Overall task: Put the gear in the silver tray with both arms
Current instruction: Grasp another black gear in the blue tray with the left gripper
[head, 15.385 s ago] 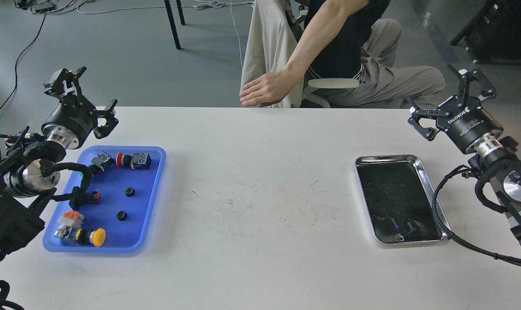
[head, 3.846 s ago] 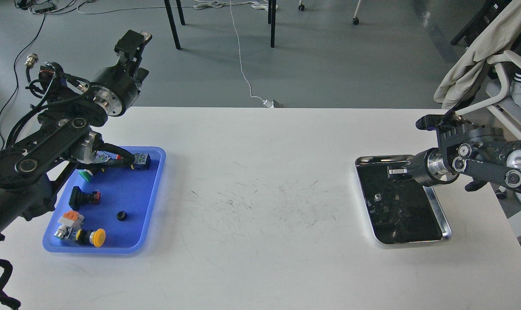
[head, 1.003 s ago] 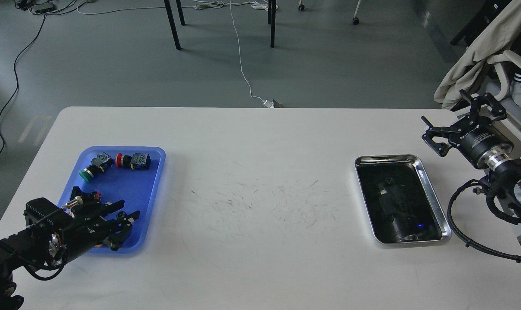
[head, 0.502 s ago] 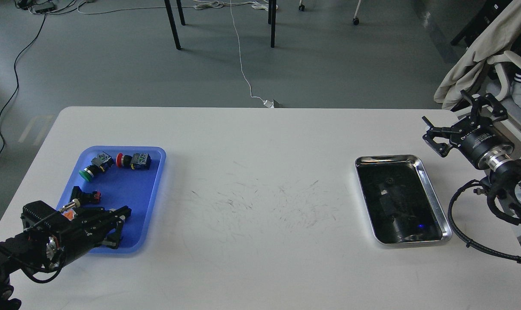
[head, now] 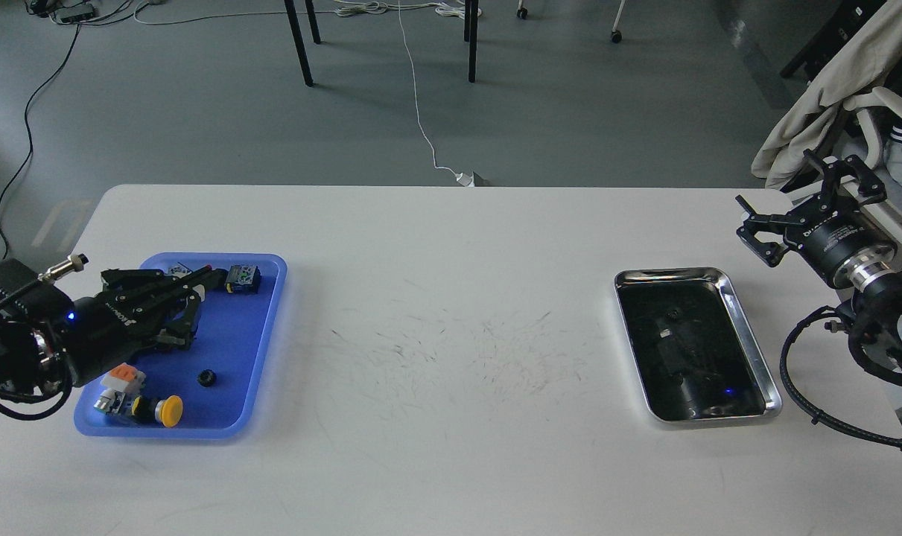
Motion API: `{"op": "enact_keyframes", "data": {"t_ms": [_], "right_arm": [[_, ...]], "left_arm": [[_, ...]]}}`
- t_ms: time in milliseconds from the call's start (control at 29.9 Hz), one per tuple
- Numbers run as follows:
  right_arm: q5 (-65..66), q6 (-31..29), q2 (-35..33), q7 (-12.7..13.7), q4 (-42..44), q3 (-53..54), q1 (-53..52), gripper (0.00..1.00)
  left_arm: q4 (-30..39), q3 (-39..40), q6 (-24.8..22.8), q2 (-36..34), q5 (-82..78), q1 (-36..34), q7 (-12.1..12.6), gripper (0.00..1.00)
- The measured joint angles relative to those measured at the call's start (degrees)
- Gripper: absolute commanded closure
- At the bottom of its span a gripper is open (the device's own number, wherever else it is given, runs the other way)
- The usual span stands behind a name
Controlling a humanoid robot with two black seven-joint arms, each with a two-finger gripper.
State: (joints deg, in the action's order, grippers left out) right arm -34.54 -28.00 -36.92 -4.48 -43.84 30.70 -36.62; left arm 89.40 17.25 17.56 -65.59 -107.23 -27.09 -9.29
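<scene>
White tabletop (head: 451, 447) seen from the head. At left, the blue plastic tray (head: 261, 350) carries a small black gear (head: 207, 378), lying free on the tray floor, a yellow-capped push button (head: 169, 410), an orange-and-white switch block (head: 122, 377) and a blue-black switch module (head: 243, 278). The left gripper (head: 197, 281) reaches over the far half of this tray with its fingers drawn close together at the tips; whether anything is pinched between them cannot be told. It covers whatever lies beneath it, and the gear sits apart from it, nearer the viewer.

At right, the shiny rectangular stainless-steel tray (head: 748, 346) rests near the table's right edge. Its dark mirror-like bottom shows reflections and one small dark piece (head: 672, 313) toward the far end, too small to identify. The right gripper (head: 807, 199) hangs beyond the tray's far right corner, fingers spread wide and empty.

The broad middle of the table, scuffed with fine dark marks, lies unobstructed between the trays. A draped beige cloth (head: 815, 89) on a chair stands just behind the right gripper. Both arms are cut off by the frame edges.
</scene>
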Motion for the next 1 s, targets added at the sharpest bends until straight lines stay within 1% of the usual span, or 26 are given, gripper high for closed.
{"op": "enact_keyframes", "data": {"t_ms": [33, 67, 134, 201, 268, 368, 535, 836, 1003], "right_arm": [[0.00, 0.00, 0.00, 0.00, -0.03, -0.01, -0.03, 0.02], [0.00, 0.00, -0.05, 0.00, -0.03, -0.02, -0.03, 0.02], [0.00, 0.00, -0.09, 0.00, -0.03, -0.03, -0.04, 0.02], [0.00, 0.00, -0.09, 0.00, -0.03, -0.03, -0.06, 0.02], [0.00, 0.00, -0.09, 0.00, -0.03, -0.07, -0.11, 0.02], [0.00, 0.00, -0.09, 0.00, 0.01, -0.15, -0.12, 0.02], [0.00, 0.00, -0.09, 0.00, 0.11, -0.20, -0.11, 0.02], [0.00, 0.00, -0.02, 0.00, 0.41, -0.23, -0.20, 0.02], [0.00, 0.00, 0.00, 0.00, 0.43, -0.28, -0.21, 0.02]], "left_arm": [[0.11, -0.32, -0.01, -0.21, 0.01, 0.42, -0.01, 0.21], [0.12, -0.78, -0.01, -0.35, 0.01, 1.11, -0.10, 0.15], [0.12, -1.56, 0.12, -0.43, 0.01, 2.71, -0.34, 0.12], [0.10, -1.90, 0.26, -0.37, -0.01, 4.38, -0.41, 0.06], [-0.30, -2.03, 0.33, 0.05, -0.17, 5.78, -0.47, 0.04], [-2.02, -2.04, 0.33, 1.18, -0.29, 6.48, -0.48, 0.03], [-5.98, -2.12, 0.28, 3.62, -0.35, 6.70, -0.64, 0.03], [-9.31, -2.23, -1.33, 5.15, -0.35, 7.77, -1.16, 0.07], [-11.72, -2.23, -1.46, 6.96, -0.48, 7.92, -1.52, 0.11]]}}
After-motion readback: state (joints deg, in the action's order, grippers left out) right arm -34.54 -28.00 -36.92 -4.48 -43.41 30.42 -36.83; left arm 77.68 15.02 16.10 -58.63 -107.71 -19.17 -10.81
